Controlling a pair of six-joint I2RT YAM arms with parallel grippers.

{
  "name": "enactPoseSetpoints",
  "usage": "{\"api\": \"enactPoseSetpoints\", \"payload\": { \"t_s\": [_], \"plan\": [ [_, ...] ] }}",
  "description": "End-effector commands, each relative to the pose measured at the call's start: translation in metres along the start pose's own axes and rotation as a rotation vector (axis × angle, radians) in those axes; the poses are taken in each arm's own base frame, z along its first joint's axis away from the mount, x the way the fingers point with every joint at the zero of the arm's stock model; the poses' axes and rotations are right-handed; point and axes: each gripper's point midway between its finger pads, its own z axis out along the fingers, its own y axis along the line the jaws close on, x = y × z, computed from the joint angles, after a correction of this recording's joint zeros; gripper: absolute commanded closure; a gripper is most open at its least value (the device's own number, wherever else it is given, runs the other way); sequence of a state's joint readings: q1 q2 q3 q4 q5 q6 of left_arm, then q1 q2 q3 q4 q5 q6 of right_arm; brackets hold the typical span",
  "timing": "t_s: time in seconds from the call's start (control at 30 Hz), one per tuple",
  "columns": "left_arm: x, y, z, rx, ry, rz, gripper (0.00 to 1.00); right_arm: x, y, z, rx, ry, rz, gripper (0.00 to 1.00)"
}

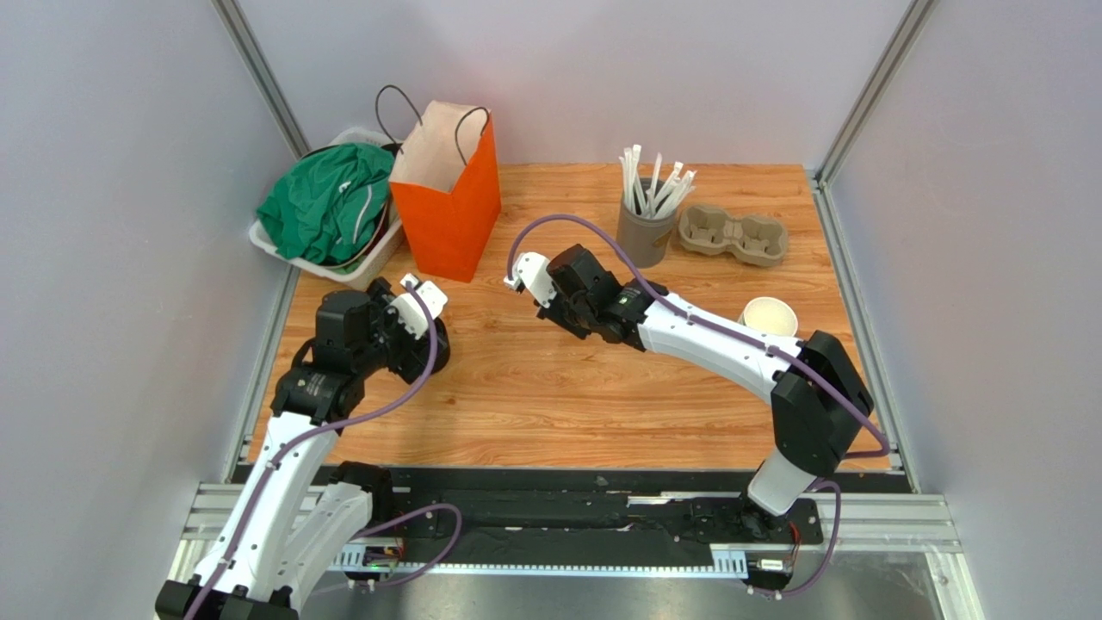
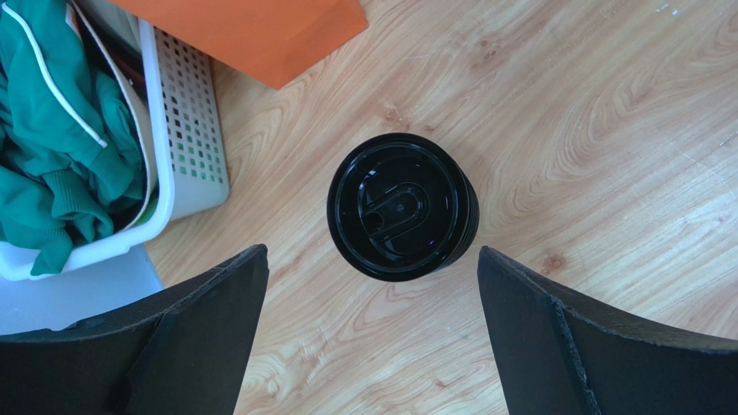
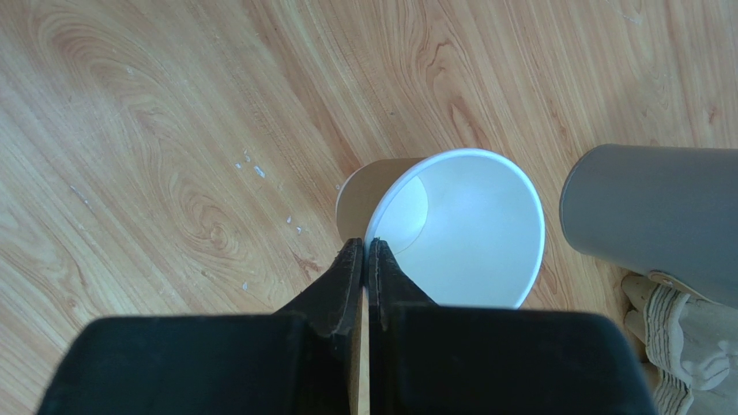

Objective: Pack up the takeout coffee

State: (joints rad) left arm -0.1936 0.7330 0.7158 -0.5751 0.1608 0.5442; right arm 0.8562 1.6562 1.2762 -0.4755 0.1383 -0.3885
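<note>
There's your right gripper (image 3: 368,251), fingers pressed together on the wall of the small tan paper cup (image 3: 468,233), with the rim of its white interior caught between them, so it's a pinch right at the lip. The cup is just beside the grey cylindrical cup (image 3: 658,216), out over the wooden table (image 3: 156,130). From the wrist view you can't tell whether its base is down on the wood or lifted clear. On the other side, your left gripper (image 2: 372,255) is spread wide and empty, hanging straight above the round black plastic lid (image 2: 401,207). The lid is the top one of a stack on the table near the white perforated plastic basket (image 2: 186,130) and the corner of the orange paper bag (image 2: 251,35). So cup and lid are well apart, and the job now looks like bringing them together. A rim pinch on thin paper is a weak hold, so move the cup slowly and level. Set it on open wood between the two arms, away from the grey cup, before you let go. On the lid you're nicely centred. Come down with the fingers straddling its edge and close gently, because a hard squeeze could bow the plastic or pop it out. When you cap, level the lid over the rim and press evenly, or one side may ride up.
</note>
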Motion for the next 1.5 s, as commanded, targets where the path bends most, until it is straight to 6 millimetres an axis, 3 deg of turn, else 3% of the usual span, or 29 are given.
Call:
{"api": "enactPoseSetpoints", "payload": {
  "t_s": [0.0, 0.27, 0.83, 1.07, 1.17, 1.3, 1.47],
  "plan": [
    [-0.007, 0.007, 0.002, -0.037, -0.038, -0.029, 0.01, -0.012, -0.005, 0.001, 0.056, -0.08, 0.047, 0.99],
    [-0.002, 0.004, 0.004, -0.044, -0.041, -0.042, 0.01, 0.003, 0.008, 0.005, 0.013, -0.05, 0.052, 0.96],
    [0.006, 0.005, 0.008, -0.072, -0.038, -0.05, 0.01, 0.003, 0.013, 0.004, 0.003, -0.039, 0.023, 0.77],
    [0.012, 0.001, 0.016, -0.053, -0.019, -0.047, 0.01, -0.016, 0.005, -0.02, 0.019, -0.091, 0.016, 0.51],
    [0.015, 0.001, 0.02, -0.051, -0.008, -0.046, 0.01, -0.021, -0.003, -0.033, 0.047, -0.115, 0.011, 0.45],
    [0.015, -0.004, 0.022, -0.019, -0.006, -0.042, 0.01, -0.029, -0.014, -0.052, 0.087, -0.155, 0.007, 0.41],
    [0.014, -0.011, 0.027, 0.031, -0.007, -0.03, 0.01, -0.027, -0.021, -0.055, 0.126, -0.154, 0.001, 0.39]
  ]
}}
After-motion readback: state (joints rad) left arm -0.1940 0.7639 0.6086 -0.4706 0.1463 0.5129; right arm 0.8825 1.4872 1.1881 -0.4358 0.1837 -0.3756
